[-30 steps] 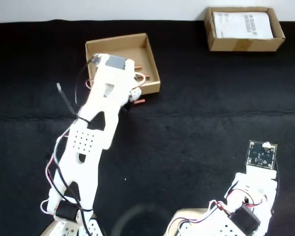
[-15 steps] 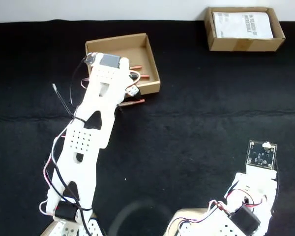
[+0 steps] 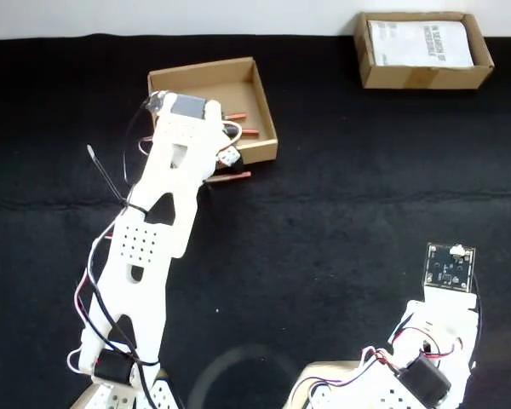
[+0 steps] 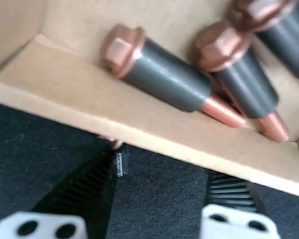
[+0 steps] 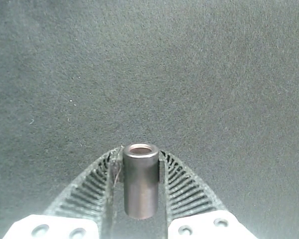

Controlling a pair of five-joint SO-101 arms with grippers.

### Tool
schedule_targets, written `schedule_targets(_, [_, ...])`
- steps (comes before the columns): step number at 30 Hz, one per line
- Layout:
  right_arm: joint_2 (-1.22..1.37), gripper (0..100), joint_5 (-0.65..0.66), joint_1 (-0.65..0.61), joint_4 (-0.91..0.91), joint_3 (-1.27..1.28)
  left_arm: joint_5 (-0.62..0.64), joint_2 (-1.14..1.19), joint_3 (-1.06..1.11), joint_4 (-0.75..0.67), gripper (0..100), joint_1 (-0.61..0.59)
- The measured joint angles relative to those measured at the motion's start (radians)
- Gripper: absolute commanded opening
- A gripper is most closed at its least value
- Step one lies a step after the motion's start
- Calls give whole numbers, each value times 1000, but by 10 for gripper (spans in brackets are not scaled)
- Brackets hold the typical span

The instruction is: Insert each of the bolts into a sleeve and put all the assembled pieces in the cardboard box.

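White left arm (image 3: 119,277) with dotted hole grid and cut-outs, loose red, white and black cables (image 3: 109,177), white right arm (image 3: 447,319) with a black square circuit board (image 3: 450,268), ribbed black fingers (image 5: 187,181) on white bases

Left arm (image 3: 157,239) stretched far forward; left gripper (image 4: 164,169) jaws apart, nothing between. Right arm (image 3: 426,349) folded back; right gripper (image 5: 139,152) pinching sleeve (image 5: 141,189) between fingers.
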Motion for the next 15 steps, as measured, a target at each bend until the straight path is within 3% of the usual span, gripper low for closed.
schedule_targets(2, [0, 7, 0, 0, 0, 0, 2, 2, -2, 0, 8, 3])
schedule_targets(9, [0, 7, 0, 0, 0, 0, 6, 15, 8, 20, 105, -6])
schedule_targets(15, [0, 7, 0, 0, 0, 0, -23, 8, 18, 52, 123, -12])
